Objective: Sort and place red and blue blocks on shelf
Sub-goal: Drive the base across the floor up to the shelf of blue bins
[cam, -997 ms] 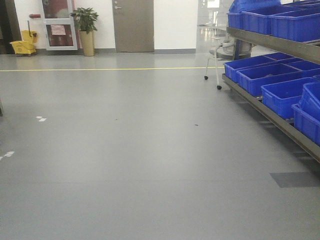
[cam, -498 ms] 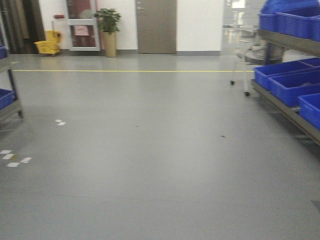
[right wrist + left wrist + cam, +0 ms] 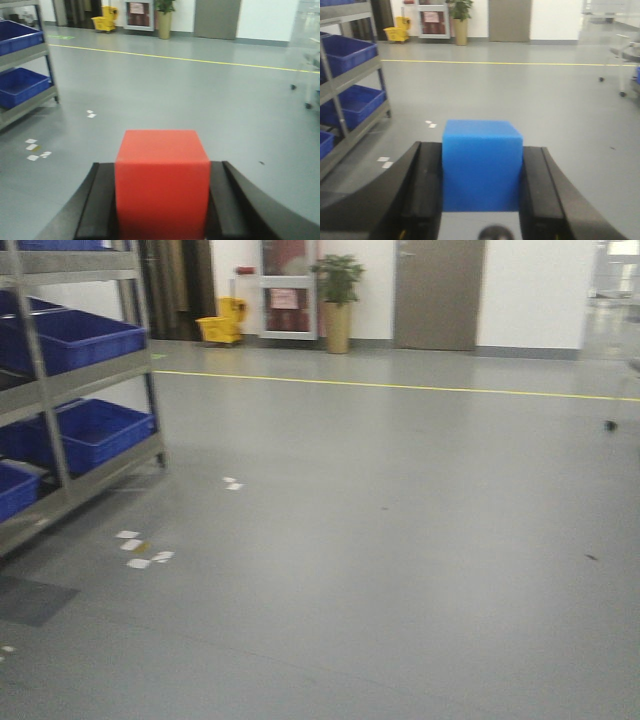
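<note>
at the left of a grey floor [image 3: 400, 540], the shelf [image 3: 70, 265] holds blue bins [image 3: 95, 430], seemingly on every tier. well apart from it, the left gripper [image 3: 481, 172] clamps the blue block [image 3: 481, 155]; the right gripper [image 3: 161, 192] clamps the red block [image 3: 161, 170].

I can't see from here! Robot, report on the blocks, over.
Left tool shut on blue block. Right tool shut on red block. Shelf off left, floor between looks open.
</note>
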Motion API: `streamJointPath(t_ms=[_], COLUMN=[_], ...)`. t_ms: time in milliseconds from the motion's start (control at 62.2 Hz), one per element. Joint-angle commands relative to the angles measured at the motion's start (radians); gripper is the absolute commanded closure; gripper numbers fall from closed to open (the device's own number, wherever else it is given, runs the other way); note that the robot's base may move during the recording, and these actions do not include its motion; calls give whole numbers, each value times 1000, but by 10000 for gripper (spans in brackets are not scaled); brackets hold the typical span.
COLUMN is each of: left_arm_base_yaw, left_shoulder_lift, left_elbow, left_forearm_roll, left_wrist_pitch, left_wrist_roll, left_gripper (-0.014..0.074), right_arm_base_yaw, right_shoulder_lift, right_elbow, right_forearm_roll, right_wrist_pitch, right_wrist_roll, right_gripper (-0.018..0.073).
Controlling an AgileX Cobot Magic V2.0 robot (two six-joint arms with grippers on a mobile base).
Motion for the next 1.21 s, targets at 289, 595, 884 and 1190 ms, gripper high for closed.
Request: streamJointPath(t_ms=[289, 595, 884, 1190], left_arm_base_yaw=[1, 1, 1, 1], left_shoulder_lift=[6, 6, 6, 6], left_elbow=[-35, -35, -35, -35], left_forearm_roll=[-7, -7, -7, -7], left_wrist_pitch=[-77, -77, -77, -77], left_wrist_roll=[0, 0, 0, 0], left_gripper=[472, 472, 472, 472], right_arm_base_yaw=[-1, -1, -1, -1], right_shoulder_lift=[8, 8, 8, 8], right_elbow=[-28, -28, -28, -28], right_forearm_roll=[1, 1, 1, 1], right_wrist_pitch=[-87, -87, -87, -87], right_wrist_roll=[-3, -3, -3, -3], right_gripper=[496, 496, 496, 496])
